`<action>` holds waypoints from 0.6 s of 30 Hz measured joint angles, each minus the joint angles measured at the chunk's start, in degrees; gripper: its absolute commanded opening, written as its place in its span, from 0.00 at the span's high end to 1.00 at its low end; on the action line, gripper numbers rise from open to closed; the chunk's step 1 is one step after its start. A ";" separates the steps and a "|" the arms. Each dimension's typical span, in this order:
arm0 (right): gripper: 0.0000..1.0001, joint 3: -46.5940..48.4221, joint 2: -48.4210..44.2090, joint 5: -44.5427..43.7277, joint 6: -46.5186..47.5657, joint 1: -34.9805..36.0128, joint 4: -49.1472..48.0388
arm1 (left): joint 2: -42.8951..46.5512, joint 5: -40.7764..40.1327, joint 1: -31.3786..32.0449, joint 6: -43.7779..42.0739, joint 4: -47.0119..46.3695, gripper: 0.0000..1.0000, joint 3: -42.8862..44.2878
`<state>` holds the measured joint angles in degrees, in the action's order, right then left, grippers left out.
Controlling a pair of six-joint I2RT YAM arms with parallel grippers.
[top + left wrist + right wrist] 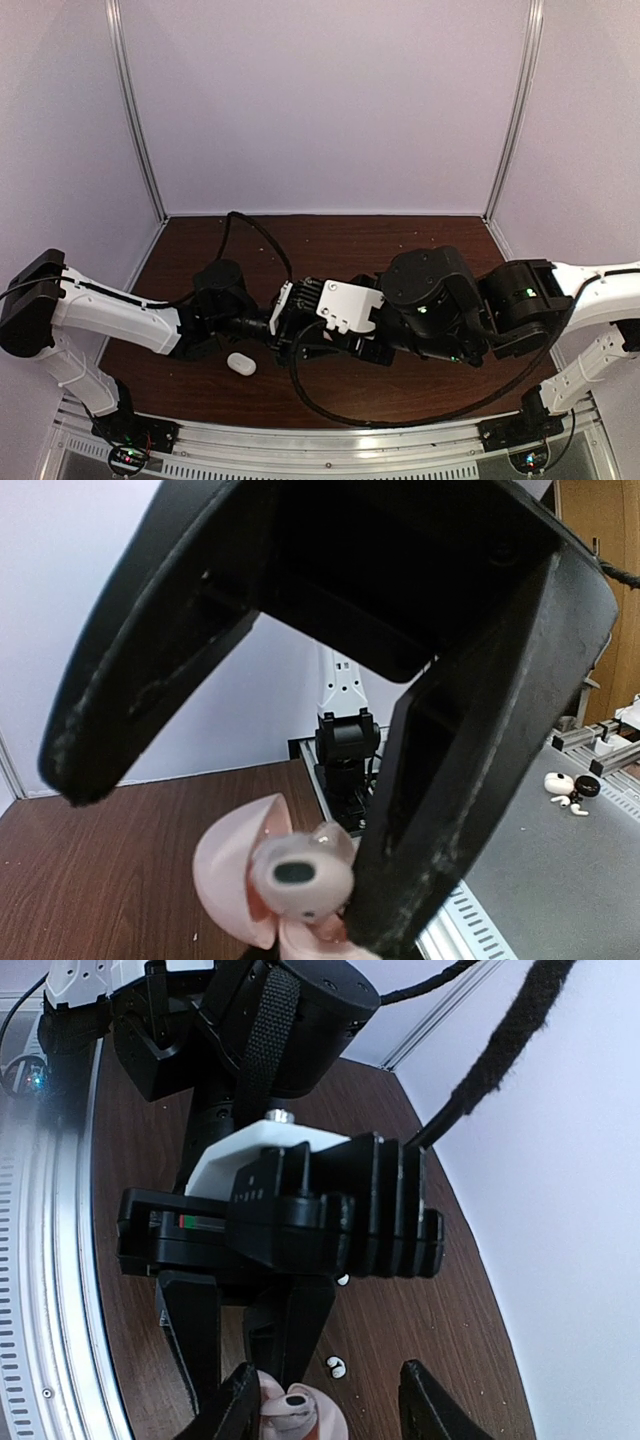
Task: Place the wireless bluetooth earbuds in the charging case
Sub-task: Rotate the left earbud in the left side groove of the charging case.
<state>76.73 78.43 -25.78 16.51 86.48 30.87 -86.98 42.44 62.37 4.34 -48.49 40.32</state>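
Observation:
A pink charging case (pixel 235 865) stands open with its lid up, and my left gripper (pixel 230 860) is shut on it. One pale earbud (pixel 300 875) rests in the case, its dark oval facing out. In the right wrist view the same case (pixel 325 1425) shows at the bottom edge between the right gripper's black fingers (pixel 295 1335). My right gripper (pixel 330 1410) is open, its left fingertip right beside the case and nothing held. Two tiny white earbuds (pixel 336 1366) (pixel 343 1280) lie on the brown table beyond the case. In the top view both grippers meet at mid-table, hiding the case.
A white oval case (pixel 241 363) lies on the table near the front, just left of the grippers. White walls enclose the brown table (pixel 330 240). A metal rail (pixel 330 440) runs along the near edge. A black cable (pixel 400 415) loops over the front of the table.

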 measured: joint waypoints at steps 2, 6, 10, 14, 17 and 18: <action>0.50 -0.20 0.00 0.00 -0.20 0.00 -0.24 | 0.00 0.00 0.02 -0.20 0.13 1.00 0.00; 0.48 -0.68 -0.28 1.62 -0.39 -0.02 -0.39 | 0.02 0.00 0.11 -0.22 0.13 1.00 0.00; 0.49 -1.92 -2.12 6.82 -0.33 -0.04 -0.76 | 0.02 0.00 0.11 -0.17 0.13 1.00 0.00; 0.56 -2.21 -4.92 11.98 -0.33 -0.04 -1.36 | 0.02 0.02 0.11 -0.17 0.11 1.00 0.00; 0.61 -2.21 -6.91 14.21 -0.15 -0.02 -1.46 | 0.07 0.02 0.11 -0.17 0.11 1.00 0.00; 0.62 -2.21 -7.28 14.56 -0.04 -0.02 -1.33 | 0.09 0.02 0.11 -0.17 0.11 1.00 0.00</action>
<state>74.52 71.16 -11.22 16.47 86.46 29.54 -86.89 42.46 62.48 4.16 -48.38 40.32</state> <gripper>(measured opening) 0.415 0.222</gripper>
